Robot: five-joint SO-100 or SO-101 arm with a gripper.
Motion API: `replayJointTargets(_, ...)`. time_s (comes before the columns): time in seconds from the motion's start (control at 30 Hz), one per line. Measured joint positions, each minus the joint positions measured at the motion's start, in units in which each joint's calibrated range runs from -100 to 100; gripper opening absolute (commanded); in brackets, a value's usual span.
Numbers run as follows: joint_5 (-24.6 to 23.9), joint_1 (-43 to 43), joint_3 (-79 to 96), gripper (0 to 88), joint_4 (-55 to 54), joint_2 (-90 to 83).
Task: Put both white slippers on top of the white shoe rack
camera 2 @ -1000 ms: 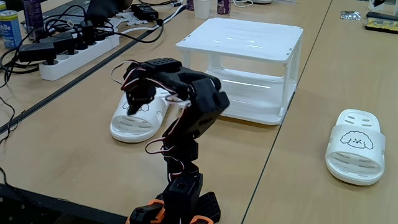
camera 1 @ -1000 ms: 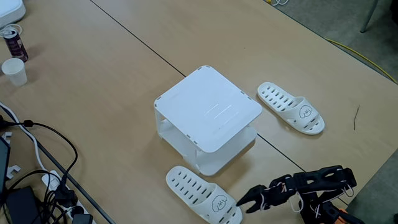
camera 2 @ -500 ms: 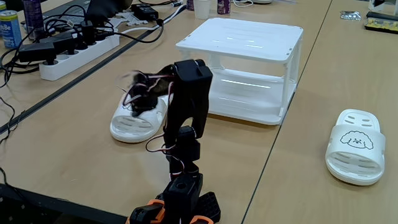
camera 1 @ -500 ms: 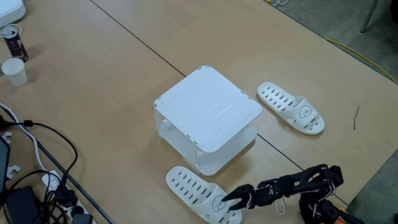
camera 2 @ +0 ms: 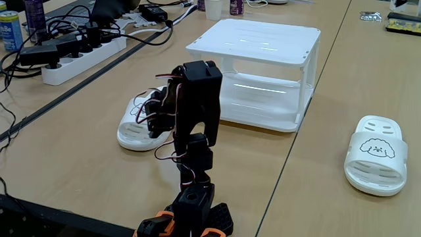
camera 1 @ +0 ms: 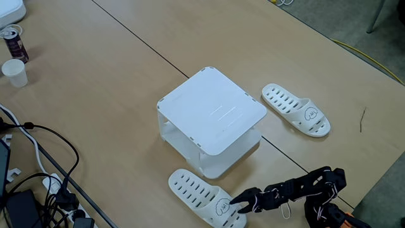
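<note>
The white shoe rack [camera 1: 209, 107] [camera 2: 263, 41] stands mid-table with nothing on its flat top. One white slipper [camera 1: 193, 190] [camera 2: 135, 131] lies on the table just in front of the rack. My black gripper [camera 1: 235, 202] [camera 2: 152, 117] is low at that slipper's strap end and touches the strap with the cartoon face. In one fixed view the arm and wires hide how the jaws stand. The other white slipper [camera 1: 296, 109] [camera 2: 376, 155] lies flat on the table to the right of the rack, far from the gripper.
A power strip [camera 2: 79, 52] and a tangle of black cables [camera 1: 38, 183] sit left of the near slipper. A paper cup [camera 1: 14, 71] and a can [camera 1: 14, 43] stand at the far left. The table edge [camera 1: 380, 183] runs close behind the arm's base.
The arm moved a little further toward the near slipper. Over the last half second the gripper dropped lower onto the strap. Neither slipper has moved.
</note>
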Motion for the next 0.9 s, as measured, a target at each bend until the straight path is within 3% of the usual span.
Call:
replayJointTargets(0.3,0.00,-0.30,-5.75,23.8,-8.76,10.97)
replayJointTargets(0.9,0.00,0.82,-16.44,23.8,-9.27,14.19)
